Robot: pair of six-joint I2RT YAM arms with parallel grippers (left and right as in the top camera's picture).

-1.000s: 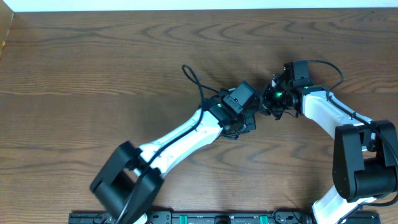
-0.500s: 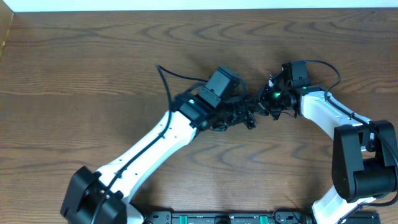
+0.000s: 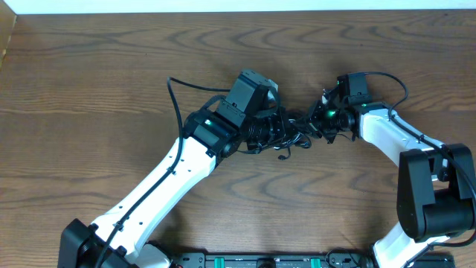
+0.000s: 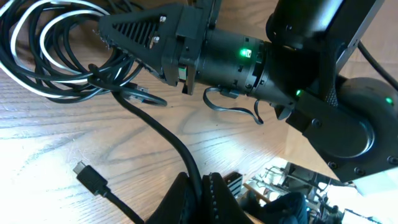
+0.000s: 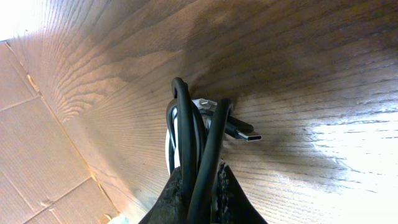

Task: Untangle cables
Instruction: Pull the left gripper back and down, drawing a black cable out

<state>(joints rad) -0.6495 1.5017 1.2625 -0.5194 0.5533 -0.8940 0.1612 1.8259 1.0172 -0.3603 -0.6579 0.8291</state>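
Near the middle of the overhead view, slightly right of centre, the cables (image 3: 291, 136) sit as one knotted bundle on the brown wooden tabletop (image 3: 111, 67). The right tool holds the bundle from its right, while the left tool is high above it, pulling up one strand.

In the left wrist view the left tool's fingers (image 4: 186, 196) stand at the bottom centre of the frame, pressed together on a single black cable (image 4: 158, 134). That strand runs from between them toward the upper left, where it joins the rest of the bundle. There several black loops lie mixed with a white cable (image 4: 41, 43), filling the upper left corner. The dark, pointed end of the right tool pokes into those loops from the right, in the upper middle of the frame. A loose plug (image 4: 87, 177) hangs in the air at the lower left, just beside the left tool and apart from the main coil.

In the right wrist view the right tool's fingers (image 5: 174, 196) sit at the bottom centre, pinching a clump of black loops that rise straight up out of them to the middle of the frame. A sliver of white shows behind those loops on their left. A second plug end (image 5: 239, 130) sticks out to the right of the clump, just above the tabletop. Cardboard (image 5: 37, 155) fills the lower left corner.
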